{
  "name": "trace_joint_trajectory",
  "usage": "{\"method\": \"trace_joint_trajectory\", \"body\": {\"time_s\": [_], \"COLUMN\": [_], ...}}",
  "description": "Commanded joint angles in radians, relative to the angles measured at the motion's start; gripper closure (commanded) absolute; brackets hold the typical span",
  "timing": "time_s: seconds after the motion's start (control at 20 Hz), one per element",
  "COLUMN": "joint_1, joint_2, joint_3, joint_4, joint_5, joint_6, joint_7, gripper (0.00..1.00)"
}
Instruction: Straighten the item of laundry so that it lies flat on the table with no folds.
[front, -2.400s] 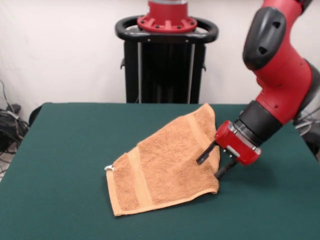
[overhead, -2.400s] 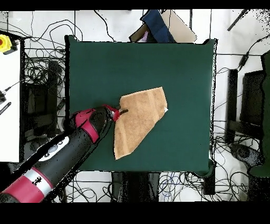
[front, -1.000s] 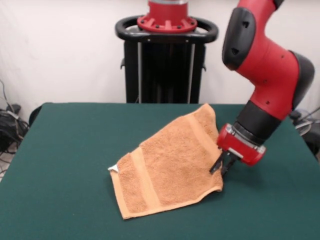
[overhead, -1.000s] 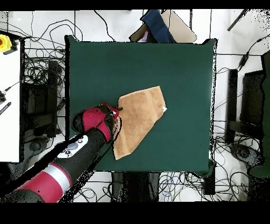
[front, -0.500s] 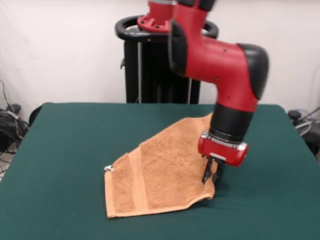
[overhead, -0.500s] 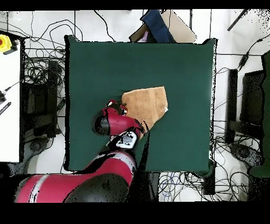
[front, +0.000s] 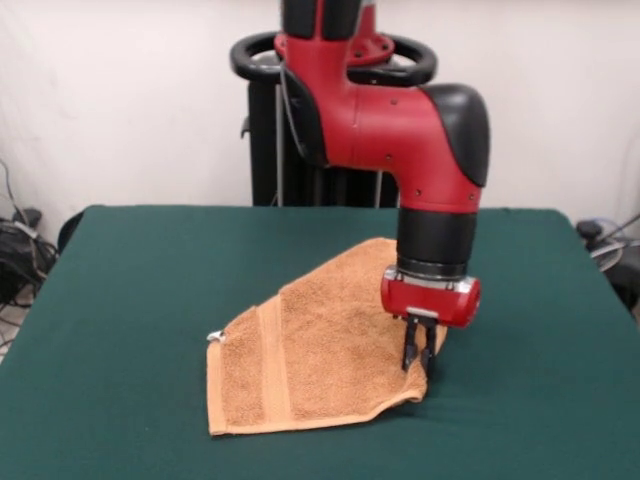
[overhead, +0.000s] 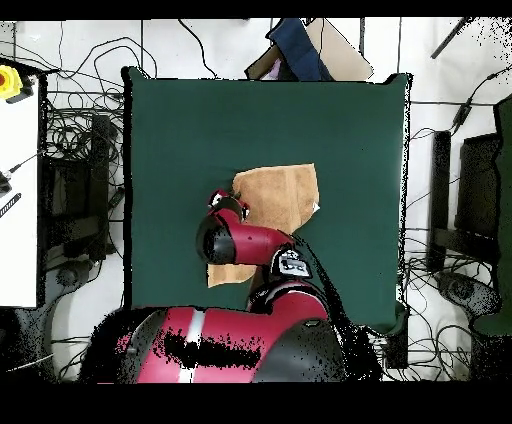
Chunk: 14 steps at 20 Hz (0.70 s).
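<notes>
The orange-tan towel (front: 320, 340) lies folded on the green table (front: 130, 280), narrow at the near left and widening toward the right. Its white label (front: 215, 337) sticks out at the left hem. My gripper (front: 417, 360) points steeply down at the towel's right edge, shut on the cloth there, which curls up a little just below it. In the overhead view the arm covers the towel's middle. One part of the towel (overhead: 285, 190) shows beyond the wrist, and a corner (overhead: 225, 275) shows on the near side. The gripper's tips are hidden there.
The black pedestal (front: 330, 130) stands behind the table's far edge. Cables (front: 15, 250) lie on the floor at the left. Overhead, cables ring the table (overhead: 200, 120), a white bench (overhead: 20, 180) stands at the left, and a blue cloth and cardboard (overhead: 300, 50) lie past the far edge.
The arm swung from the table's side to above the towel, now pointing steeply down. The gripper closed on the towel's edge, and the near hem shifted slightly.
</notes>
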Motion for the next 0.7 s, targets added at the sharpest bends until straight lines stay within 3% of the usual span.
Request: {"method": "trace_joint_trajectory", "body": {"time_s": [0.05,0.2,0.45,0.7], "joint_1": [-0.093,-0.115,-0.095,-0.178], "joint_2": [0.203,0.204,0.131,0.143], "joint_3": [0.325,0.344,0.325,0.415], "joint_4": [-0.005,-0.003,0.050,0.073], "joint_5": [-0.067,-0.080,-0.032,-0.094], "joint_6": [-0.037,-0.036,0.022,0.022], "joint_7": [0.212,0.207,0.207,0.190], "gripper": [1.00,1.00,1.00,1.00]}}
